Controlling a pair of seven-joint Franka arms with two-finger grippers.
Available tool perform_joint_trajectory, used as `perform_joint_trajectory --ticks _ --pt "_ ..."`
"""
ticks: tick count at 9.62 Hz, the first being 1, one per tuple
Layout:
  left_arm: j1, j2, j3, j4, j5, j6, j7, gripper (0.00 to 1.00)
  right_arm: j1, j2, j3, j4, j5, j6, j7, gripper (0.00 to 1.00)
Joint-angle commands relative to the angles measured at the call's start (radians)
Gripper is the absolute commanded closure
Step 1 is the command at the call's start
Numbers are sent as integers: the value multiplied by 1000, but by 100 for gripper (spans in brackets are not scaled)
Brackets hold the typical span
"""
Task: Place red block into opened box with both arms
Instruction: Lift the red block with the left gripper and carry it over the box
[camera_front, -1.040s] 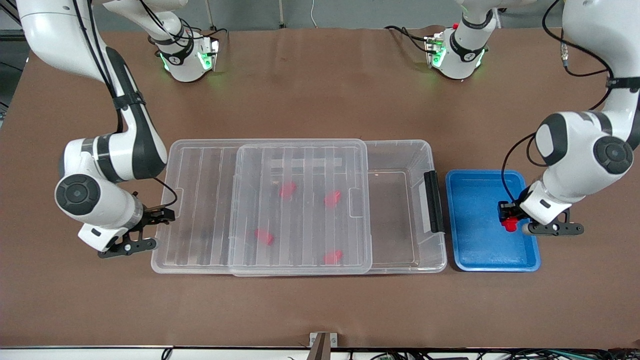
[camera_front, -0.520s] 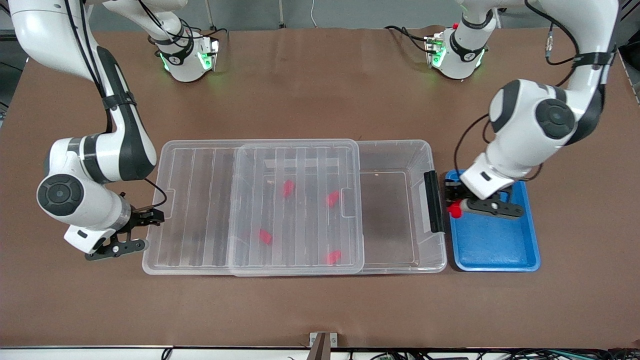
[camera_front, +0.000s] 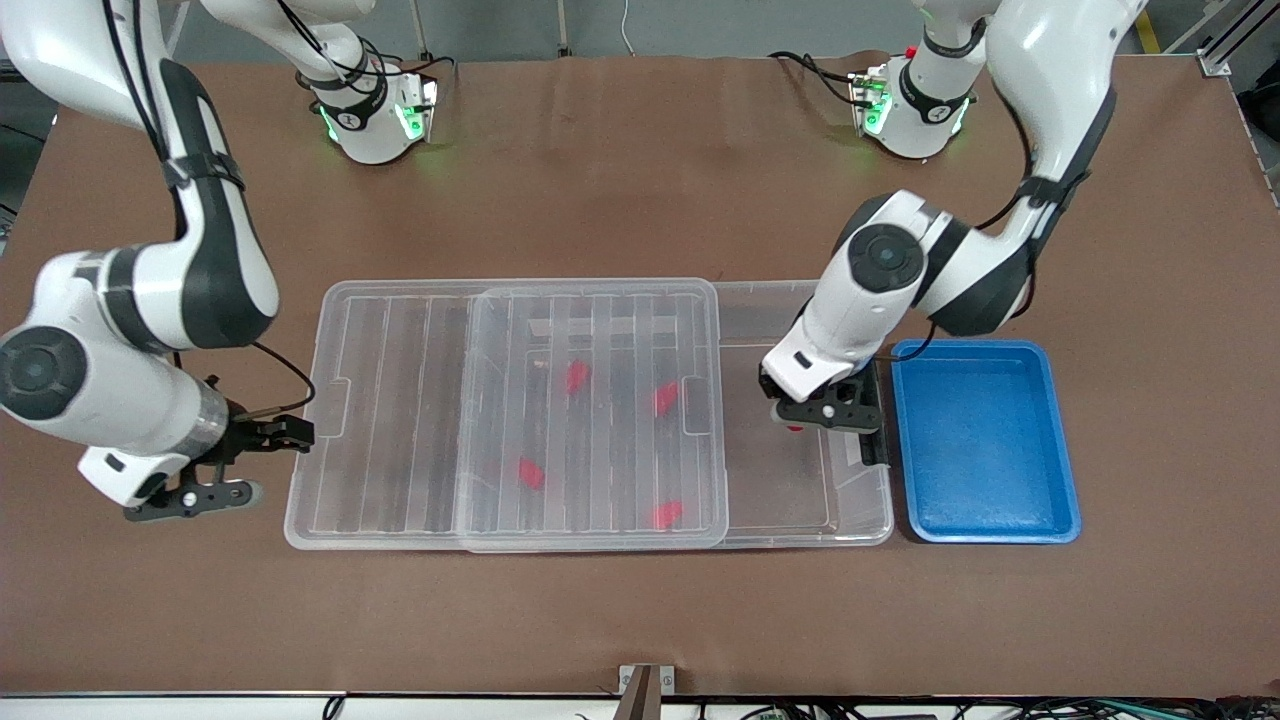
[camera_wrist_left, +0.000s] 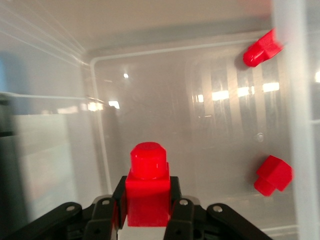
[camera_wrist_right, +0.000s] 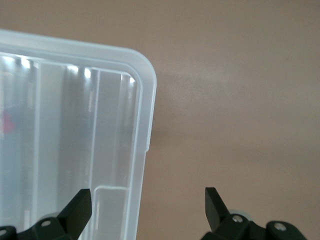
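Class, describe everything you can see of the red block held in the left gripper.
The red block is bright, glossy plastic: a squarish body with a narrower rounded stub on one side. The left gripper is shut on the body, one finger on each side, with the stub pointing away from the wrist. It hangs over the uncovered end of the clear box, beside the black handle clip, touching nothing but the fingers. In the front view only a sliver shows.

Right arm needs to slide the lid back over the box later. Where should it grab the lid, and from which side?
Judging by its pose, grip the lid at its flat rim overhanging the box end, beside the open right gripper. Come down from above at the right arm's end, one finger on each side of the rim.
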Motion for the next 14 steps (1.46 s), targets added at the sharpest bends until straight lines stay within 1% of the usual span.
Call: perform_joint_trajectory --ticks 1,2,4,5,6,7,9,12,13,14 --pt "-16 218 -15 172 38 -4 -17 100 -29 -193 -14 -33 36 -108 153 0" --pt "-19 232 -15 178 38 -4 -17 100 -48 -268 -23 -33 56 -171 153 0" --pt "-36 289 -15 181 53 -4 -24 100 -55 -359 -99 -50 94 -304 144 0" --pt "-36 304 -13 182 62 -4 -27 100 -53 -411 -123 -96 98 -318 143 0" --pt "-39 316 -12 184 68 -4 -29 100 -53 -471 -138 -184 98 -303 141 0" --pt "-40 318 -12 182 102 -5 -34 100 -52 -497 -138 -225 98 -276 138 0" --pt "-39 318 -10 178 174 -31 -66 100 -50 -496 -138 -222 95 -278 135 0" --pt "-28 316 -9 170 191 -51 -84 98 -52 -496 -137 -216 85 -282 90 0" --pt "-28 318 -7 170 191 -51 -84 94 -53 -496 -137 -216 85 -282 87 0" --pt "-28 316 -7 170 190 -51 -90 86 -53 -496 -137 -216 85 -282 83 0"
